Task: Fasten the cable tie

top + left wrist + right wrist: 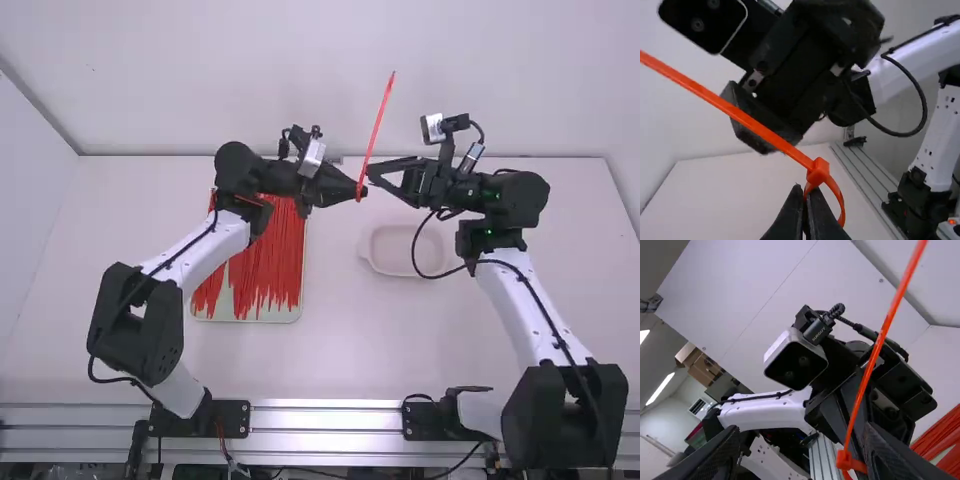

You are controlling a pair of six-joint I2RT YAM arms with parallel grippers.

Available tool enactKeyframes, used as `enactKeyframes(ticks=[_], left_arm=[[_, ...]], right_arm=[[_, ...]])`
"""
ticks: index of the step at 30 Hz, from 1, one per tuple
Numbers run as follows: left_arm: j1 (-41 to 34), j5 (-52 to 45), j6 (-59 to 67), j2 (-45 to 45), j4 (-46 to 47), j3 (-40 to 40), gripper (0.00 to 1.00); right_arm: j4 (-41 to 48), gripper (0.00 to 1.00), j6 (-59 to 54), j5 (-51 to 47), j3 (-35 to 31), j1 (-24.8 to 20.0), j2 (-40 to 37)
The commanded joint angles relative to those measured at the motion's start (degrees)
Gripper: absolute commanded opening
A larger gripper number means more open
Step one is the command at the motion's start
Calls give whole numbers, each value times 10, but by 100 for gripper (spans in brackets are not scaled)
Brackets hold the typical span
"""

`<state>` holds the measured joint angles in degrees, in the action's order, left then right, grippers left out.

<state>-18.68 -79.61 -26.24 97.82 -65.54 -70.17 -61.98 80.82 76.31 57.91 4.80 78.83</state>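
While the left fingers (pixel 790 215) stay out of contact with the counter (pixel 400 330), they are pinched shut on the orange cable tie (pixel 740 116) just below its head. The right fingers (pixel 890 455) are spread wide, with the tie's head between them.

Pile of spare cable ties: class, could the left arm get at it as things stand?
Probably not at once: the spare cable ties lie right beneath it with nothing covering them, but the left gripper is shut on the raised cable tie.
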Motion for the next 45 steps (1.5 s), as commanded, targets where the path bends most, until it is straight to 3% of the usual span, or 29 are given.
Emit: enactKeyframes(ticks=[1, 5, 15, 21, 23, 29, 33, 34, 36, 37, 38, 39, 45], left_arm=[[0, 10, -42, -12, -30, -7, 2], [-4, 10, -70, -12, -70, -7, 2], [-16, 10, -49, -12, -35, -7, 2], [-16, 10, -51, -12, -35, -7, 2], [-14, 11, -50, -12, -36, -7, 2], [-12, 13, -50, -12, -35, -7, 2], [-11, 22, -49, -12, -34, -7, 4], [-7, 33, -51, -12, -24, -7, 25], [-4, 47, -49, -12, -10, -7, 32], [1, 61, -48, -12, 7, -7, 42], [8, 78, -48, -12, 29, -7, 86], [13, 86, -48, -12, 40, -7, 99], [65, 130, 3, -12, 188, -7, 99]], right_arm=[[-4, 65, -2, 1, 15, 6, -13], [-4, 64, -2, -2, 15, 13, -12], [-4, 59, 0, -14, 14, 23, -12], [9, 35, -1, -14, 14, 19, -12], [43, 0, -14, -16, 14, 19, -12], [125, 0, -70, -19, 14, 20, -13], [129, 0, -83, -20, 14, 19, -13], [121, 0, -83, -20, 14, 19, -13], [110, 0, -83, -19, 14, 15, -13], [103, 0, -88, -15, 14, 8, -13], [97, 0, -97, -11, 14, -4, -13], [98, 0, -106, -10, 14, -11, -13], [104, 0, -145, -9, 14, -61, -12]])
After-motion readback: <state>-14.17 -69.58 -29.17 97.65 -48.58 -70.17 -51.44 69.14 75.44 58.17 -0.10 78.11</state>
